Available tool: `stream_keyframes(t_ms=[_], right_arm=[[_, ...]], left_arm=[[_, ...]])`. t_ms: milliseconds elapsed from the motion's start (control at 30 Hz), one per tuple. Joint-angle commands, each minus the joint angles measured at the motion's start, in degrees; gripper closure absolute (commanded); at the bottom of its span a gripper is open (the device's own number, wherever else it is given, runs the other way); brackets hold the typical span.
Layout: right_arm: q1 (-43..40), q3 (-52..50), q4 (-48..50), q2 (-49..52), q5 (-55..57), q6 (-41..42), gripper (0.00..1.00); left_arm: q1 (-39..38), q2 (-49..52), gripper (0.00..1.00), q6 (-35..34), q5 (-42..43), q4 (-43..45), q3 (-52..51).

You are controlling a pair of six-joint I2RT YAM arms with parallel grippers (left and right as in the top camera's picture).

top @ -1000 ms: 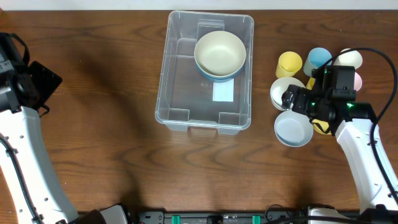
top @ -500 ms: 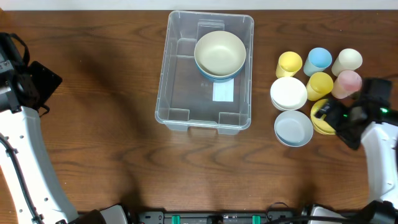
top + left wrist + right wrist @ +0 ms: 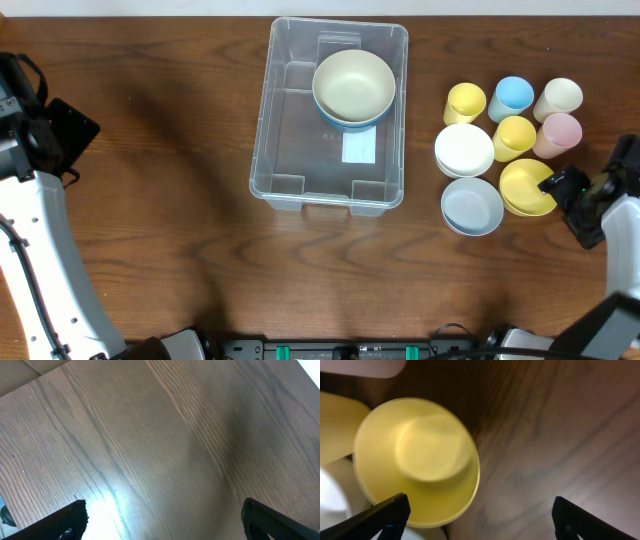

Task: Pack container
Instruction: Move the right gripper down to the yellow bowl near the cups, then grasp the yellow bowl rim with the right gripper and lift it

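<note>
Two arms we have; our left gripper (image 3: pixel 160 517) and right gripper (image 3: pixel 485 517) are both spread wide, holding nothing; the container (image 3: pixel 300 140) sits between them, well apart from each; bare table (image 3: pixel 160 200) lies toward the left gripper.

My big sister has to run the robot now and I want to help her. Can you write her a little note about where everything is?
Left pincer: open, empty, over bare table at the left edge.
Right pincer: open, empty, above the yellow bowl.
Container: mid-table, holding a cream bowl nested on a blue bowl.
Done: those two bowls are packed.
Left: the yellow bowl, the white bowl, the pale bowl and five cups, all on the table right of the container.
</note>
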Motion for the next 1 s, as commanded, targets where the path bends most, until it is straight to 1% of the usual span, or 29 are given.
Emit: stream_keyframes(t_ms=[0, 100, 133, 233, 367, 467, 567, 633, 767, 867, 967], right_arm=[[-0.3, -1.0, 2.1, 4.6, -0.6, 2.0, 0.11], [-0.3, -1.0, 3.7, 8.9, -0.7, 2.2, 0.14], [-0.3, -1.0, 4.2, 10.4, -0.9, 2.4, 0.17], [-0.3, -1.0, 5.9, 14.1, -2.5, 2.6, 0.31], [-0.3, -1.0, 6.9, 15.7, -3.5, 2.6, 0.48], [-0.3, -1.0, 7.1, 15.3, -3.5, 2.6, 0.58], [-0.3, -1.0, 7.0, 14.8, -3.4, 2.6, 0.72], [-0.3, -1.0, 6.8, 14.1, -3.4, 2.6, 0.79], [-0.3, -1.0, 5.2, 11.7, -2.1, 2.6, 0.87], [-0.3, -1.0, 3.3, 8.5, 1.2, 3.3, 0.96], [-0.2, -1.0, 1.8, 3.7, 3.3, 3.5, 0.99]], left_arm=[[0.3, 0.1, 0.02, 0.7, -0.7, -0.2, 0.8], [0.3, 0.1, 0.02, 0.7, -0.7, -0.2, 0.8], [0.3, 0.1, 0.02, 0.7, -0.7, -0.2, 0.8], [0.3, 0.1, 0.02, 0.7, -0.7, -0.2, 0.8], [0.3, 0.1, 0.02, 0.7, -0.7, -0.2, 0.8], [0.3, 0.1, 0.02, 0.7, -0.7, -0.2, 0.8], [0.3, 0.1, 0.02, 0.7, -0.7, -0.2, 0.8], [0.3, 0.1, 0.02, 0.7, -0.7, -0.2, 0.8], [0.3, 0.1, 0.02, 0.7, -0.7, -0.2, 0.8], [0.3, 0.1, 0.02, 0.7, -0.7, -0.2, 0.8], [0.3, 0.1, 0.02, 0.7, -0.7, -0.2, 0.8]])
